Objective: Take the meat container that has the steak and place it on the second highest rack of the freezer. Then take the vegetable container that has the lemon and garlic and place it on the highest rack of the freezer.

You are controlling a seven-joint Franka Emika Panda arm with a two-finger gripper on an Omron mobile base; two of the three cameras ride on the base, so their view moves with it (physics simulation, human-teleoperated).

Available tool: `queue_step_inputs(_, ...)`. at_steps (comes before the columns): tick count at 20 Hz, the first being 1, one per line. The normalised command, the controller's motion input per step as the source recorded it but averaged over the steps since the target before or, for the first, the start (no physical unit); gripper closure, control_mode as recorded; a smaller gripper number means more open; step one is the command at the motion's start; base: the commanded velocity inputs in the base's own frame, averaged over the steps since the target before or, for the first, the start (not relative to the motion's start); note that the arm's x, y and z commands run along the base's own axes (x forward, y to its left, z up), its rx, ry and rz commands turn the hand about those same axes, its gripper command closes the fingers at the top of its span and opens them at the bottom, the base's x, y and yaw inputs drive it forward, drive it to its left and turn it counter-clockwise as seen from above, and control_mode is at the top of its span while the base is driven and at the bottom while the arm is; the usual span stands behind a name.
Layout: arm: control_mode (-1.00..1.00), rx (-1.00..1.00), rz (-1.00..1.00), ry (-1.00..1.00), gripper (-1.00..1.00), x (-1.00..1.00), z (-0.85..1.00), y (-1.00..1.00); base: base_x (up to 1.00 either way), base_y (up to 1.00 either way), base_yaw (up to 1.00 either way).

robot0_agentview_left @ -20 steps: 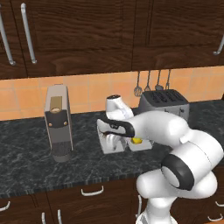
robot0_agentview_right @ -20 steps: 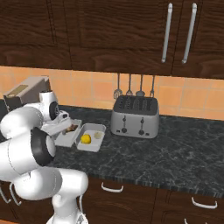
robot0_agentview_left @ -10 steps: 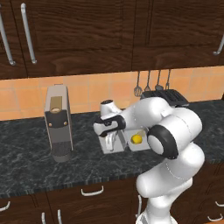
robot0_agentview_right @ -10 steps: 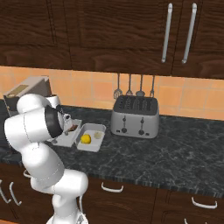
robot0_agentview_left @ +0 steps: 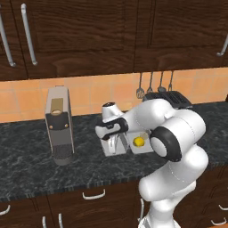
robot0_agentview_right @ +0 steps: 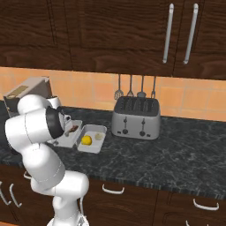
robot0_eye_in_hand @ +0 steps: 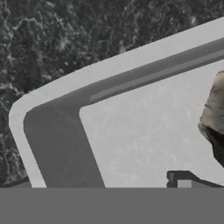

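In the left base view the arm bends low over the dark tabletop [robot0_agentview_left: 31,169], its claw [robot0_agentview_left: 114,143] down at the near tray, the meat container [robot0_agentview_left: 110,148]; just beside it on the right sits the vegetable container [robot0_agentview_left: 143,148] with the lemon [robot0_agentview_left: 139,141] inside, and a coffee machine [robot0_agentview_left: 59,125] stands well to the left. In the right base view the steak [robot0_agentview_right: 72,129] lies as a dark strip in its tray, touching nothing else, while the lemon and the pale garlic [robot0_agentview_right: 98,136] rest side by side in the neighbouring tray, left of the toaster [robot0_agentview_right: 135,118]. In the hand view one dark fingertip [robot0_eye_in_hand: 183,180] rises just inside the tray's rim near a corner; whether the claw is spread or clamped I cannot tell. I judge the first step in hand: seizing the steak's tray. Next it needs a firm pinch on the wall, a level lift, then carrying to the freezer.
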Motion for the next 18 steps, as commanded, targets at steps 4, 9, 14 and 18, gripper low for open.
queue_step_inputs(4,-1.0,0.0,0.01,0.0,-1.0,0.03,-0.43,0.0,0.0,0.0,0.0)
queue_step_inputs(9,-1.0,0.0,0.03,0.0,1.0,0.0,-0.56,0.0,0.0,0.0,0.0)
queue_step_inputs(14,-1.0,0.0,0.05,0.0,1.0,-0.01,-0.58,0.0,0.0,0.0,0.0)
queue_step_inputs(18,-1.0,0.0,-0.02,-0.03,1.0,-0.01,-0.09,0.0,0.0,0.0,0.0)
